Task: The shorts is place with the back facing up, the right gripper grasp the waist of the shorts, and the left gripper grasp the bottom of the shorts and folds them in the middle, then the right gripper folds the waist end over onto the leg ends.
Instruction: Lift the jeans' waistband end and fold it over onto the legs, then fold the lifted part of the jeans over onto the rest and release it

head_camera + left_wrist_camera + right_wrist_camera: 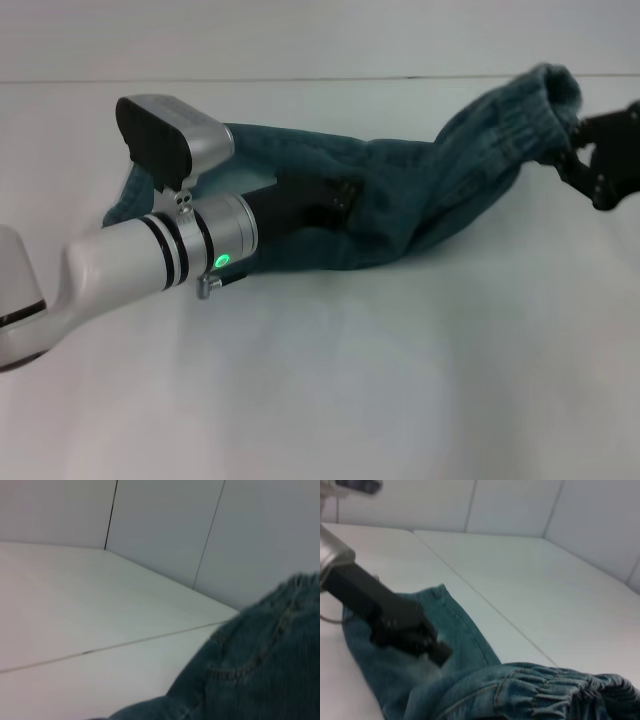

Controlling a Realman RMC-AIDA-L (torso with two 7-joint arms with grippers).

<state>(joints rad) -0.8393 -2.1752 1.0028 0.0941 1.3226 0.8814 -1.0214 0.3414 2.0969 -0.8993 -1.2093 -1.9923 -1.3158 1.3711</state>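
Shorts (420,215) are lying bunched lengthwise across the white tabletop (330,390) in the head view, so the first fold seems to be done and the waist-over-legs fold is underway. The left pincer (335,200) is pressing into the denim mid-garment; the right pincer (585,150) is clenching the raised elastic waist at far right.

Left wrist view: denim, tabletop and wall panels are showing.

Right wrist view: the gathered waistband is sitting nearest, while the left pincer is gripping cloth farther off.

The shorts (420,210) lie between left claw (345,200) and right claw (580,150).
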